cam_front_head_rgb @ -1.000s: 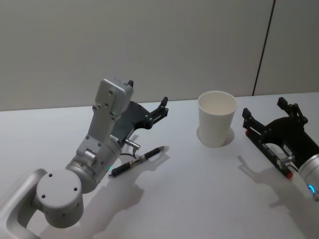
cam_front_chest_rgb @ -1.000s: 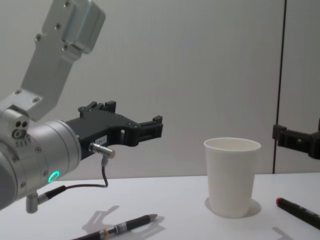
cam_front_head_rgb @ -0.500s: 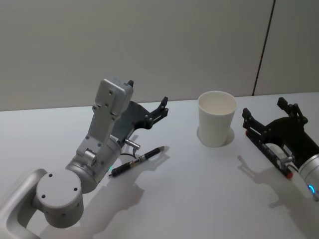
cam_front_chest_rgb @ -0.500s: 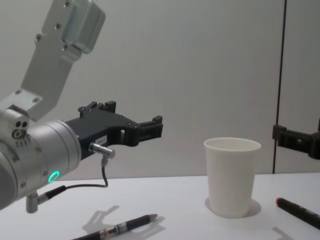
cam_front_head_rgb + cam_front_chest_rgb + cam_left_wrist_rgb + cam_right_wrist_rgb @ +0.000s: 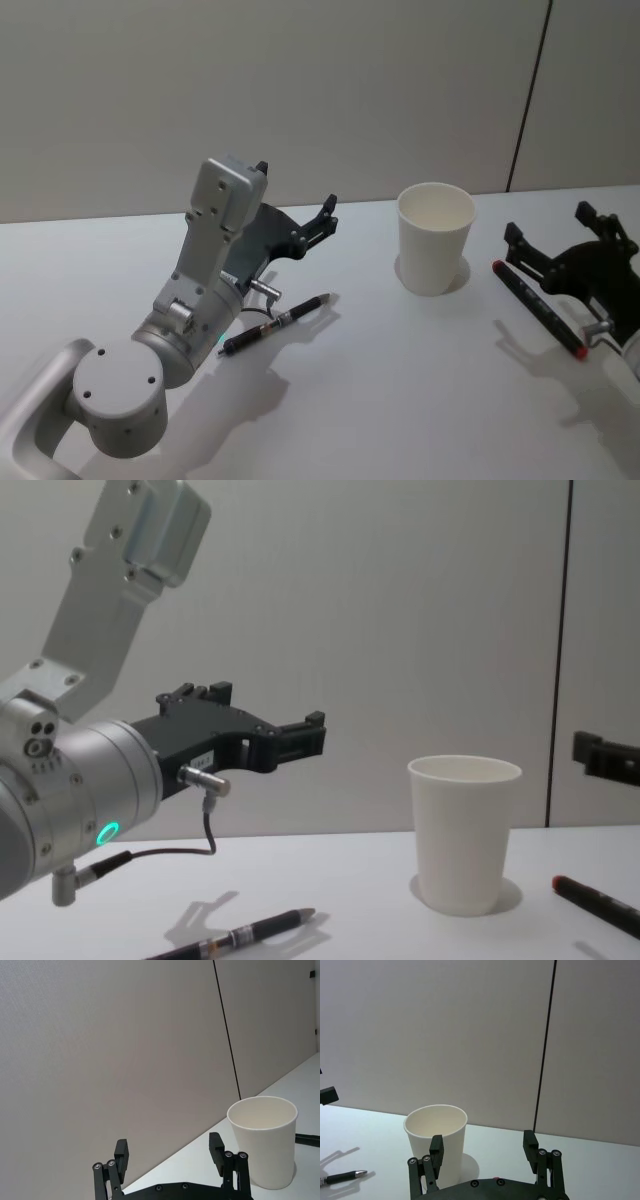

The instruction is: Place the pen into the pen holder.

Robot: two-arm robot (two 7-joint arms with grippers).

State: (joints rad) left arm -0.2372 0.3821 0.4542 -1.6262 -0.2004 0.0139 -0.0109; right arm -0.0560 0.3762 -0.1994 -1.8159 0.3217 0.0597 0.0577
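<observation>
The pen holder (image 5: 435,240), a white paper cup, stands upright at the middle right of the table. A black pen (image 5: 275,325) lies flat on the table beside my left arm. My left gripper (image 5: 295,187) hovers above and behind that pen, open and holding nothing, pointing toward the pen holder (image 5: 262,1140). A second black pen with red ends (image 5: 535,305) lies to the right of the cup. My right gripper (image 5: 550,225) is open and hangs well above the table near this pen without touching it. The cup (image 5: 435,1120) stands just beyond the right gripper (image 5: 482,1141).
The white table (image 5: 400,380) runs back to a plain grey wall with a dark vertical seam (image 5: 528,95). My left arm's grey links (image 5: 215,230) rise over the table's left side. Open tabletop lies in front of the cup.
My right gripper has drawn back to the right, away from the cup, uncovering the red-ended pen beneath it. The left arm, the black pen and the cup have not moved.
</observation>
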